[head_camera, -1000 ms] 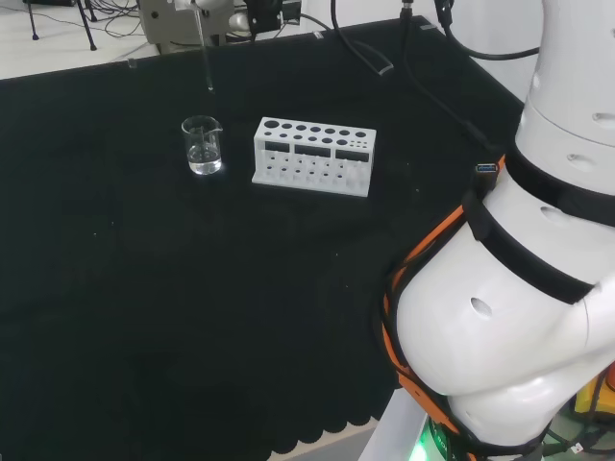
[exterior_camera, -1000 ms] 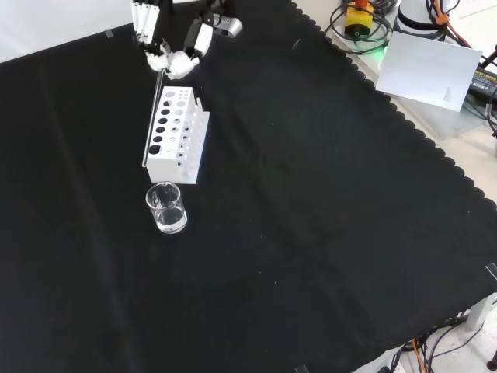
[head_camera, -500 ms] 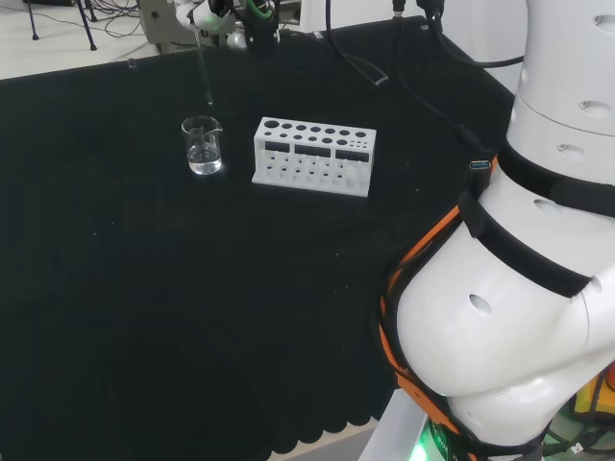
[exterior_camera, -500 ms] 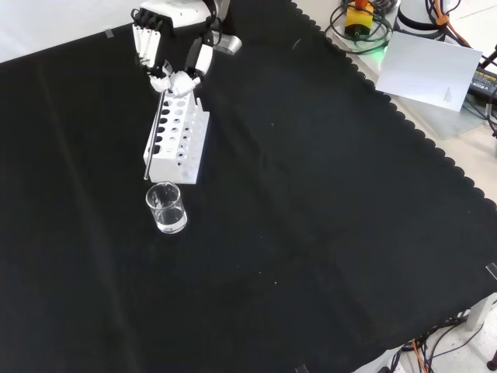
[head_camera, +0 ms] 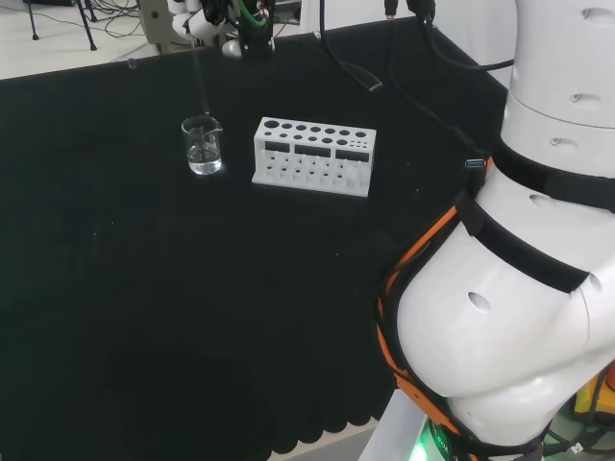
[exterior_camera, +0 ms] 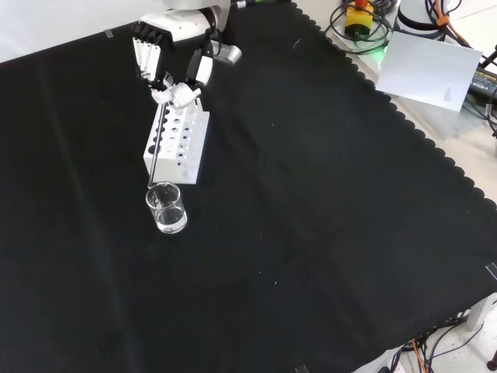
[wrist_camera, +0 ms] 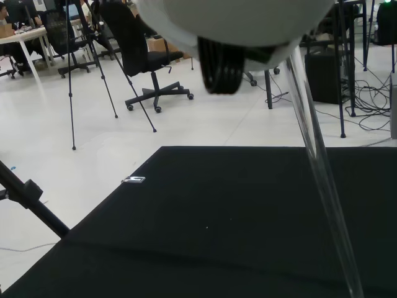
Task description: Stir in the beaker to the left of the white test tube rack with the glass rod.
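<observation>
Beaker (exterior_camera: 167,208): standing just near of the white test tube rack (exterior_camera: 176,140) in the front view.
Glass rod (exterior_camera: 157,150): tip now reaching the rim, having descended.
Hand (exterior_camera: 172,85): pinching the rod's top, still lowering.
Meaning: stirring is about to begin.

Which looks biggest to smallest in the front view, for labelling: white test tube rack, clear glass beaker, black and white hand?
1. White test tube rack.
2. Black and white hand, close to the rack and nearer the camera, so unsure.
3. Clear glass beaker.
</observation>
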